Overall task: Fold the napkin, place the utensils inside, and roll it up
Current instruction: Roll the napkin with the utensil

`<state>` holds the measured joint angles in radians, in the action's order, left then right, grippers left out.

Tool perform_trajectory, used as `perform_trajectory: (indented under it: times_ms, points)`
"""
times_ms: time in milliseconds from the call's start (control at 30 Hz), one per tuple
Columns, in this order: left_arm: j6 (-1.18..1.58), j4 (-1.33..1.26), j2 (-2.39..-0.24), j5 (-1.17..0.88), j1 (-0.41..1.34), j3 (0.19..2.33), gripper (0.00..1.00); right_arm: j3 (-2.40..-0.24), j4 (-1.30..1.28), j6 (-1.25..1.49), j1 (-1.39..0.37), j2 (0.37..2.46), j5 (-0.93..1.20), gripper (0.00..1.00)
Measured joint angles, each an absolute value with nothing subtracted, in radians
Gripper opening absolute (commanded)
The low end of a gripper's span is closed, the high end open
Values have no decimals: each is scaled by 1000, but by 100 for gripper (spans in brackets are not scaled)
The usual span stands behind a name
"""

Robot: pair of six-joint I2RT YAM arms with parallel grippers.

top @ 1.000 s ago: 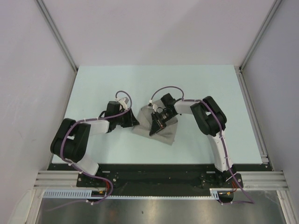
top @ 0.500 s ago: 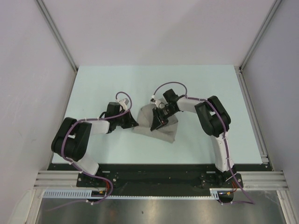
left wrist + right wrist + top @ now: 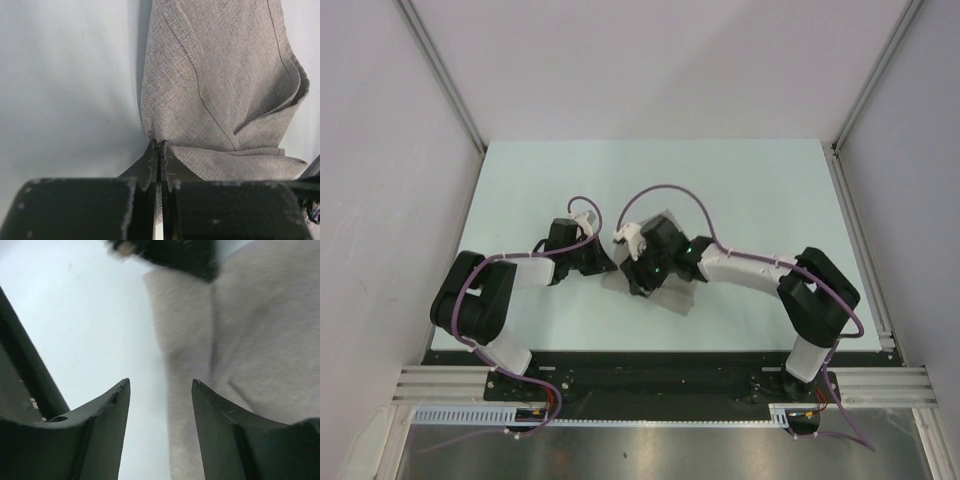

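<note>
The napkin [image 3: 677,292] lies crumpled and folded over itself near the middle of the pale counter [image 3: 750,180]. It is well apart from the side walls [image 3: 380,150] and from the far edge, and nearer to the front edge where the arm bases sit. In the left wrist view its left border runs nearly straight up to the top of the picture. A doubled hem curves down the right side, and a fold crosses low in front of the tool. The left tool [image 3: 159,150] is clenched on that lower left corner of the cloth, with its two tips pressed together and the fabric pinched between them. The left arm reaches in low from the left, its elbow folded back toward the base and its wrist level with the cloth's left edge. The right arm stretches almost flat across the front of the counter, its elbow out to the right. Its wrist is turned down over the napkin, just beside the left tool, and a purple cable [image 3: 665,188] arcs above it. The right tool [image 3: 160,390] is released. Its fingers [image 3: 107,410] stand apart with nothing between them, above the line where the cloth's left border meets bare counter. The cloth spreads away under the right-hand finger.
</note>
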<state>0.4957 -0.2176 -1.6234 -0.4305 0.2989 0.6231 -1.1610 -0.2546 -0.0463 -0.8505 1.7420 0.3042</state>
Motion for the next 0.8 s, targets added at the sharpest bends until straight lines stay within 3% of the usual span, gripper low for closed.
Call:
perform_trajectory:
  times_ms: [167, 600, 733, 800]
  points:
    - [497, -215, -1623, -430, 299, 624, 0, -1054, -174, -107, -992, 1745, 88, 58]
    - [496, -180, -1629, -430, 299, 646, 0, -1052, -67, -175, -998, 1829, -92, 55]
    - [492, -175, -1629, -430, 299, 648, 5, -1066, -68, -178, -980, 1842, -78, 40]
    - [488, -170, -1629, -430, 299, 651, 18, -1081, -75, -178, -963, 1855, -57, 33]
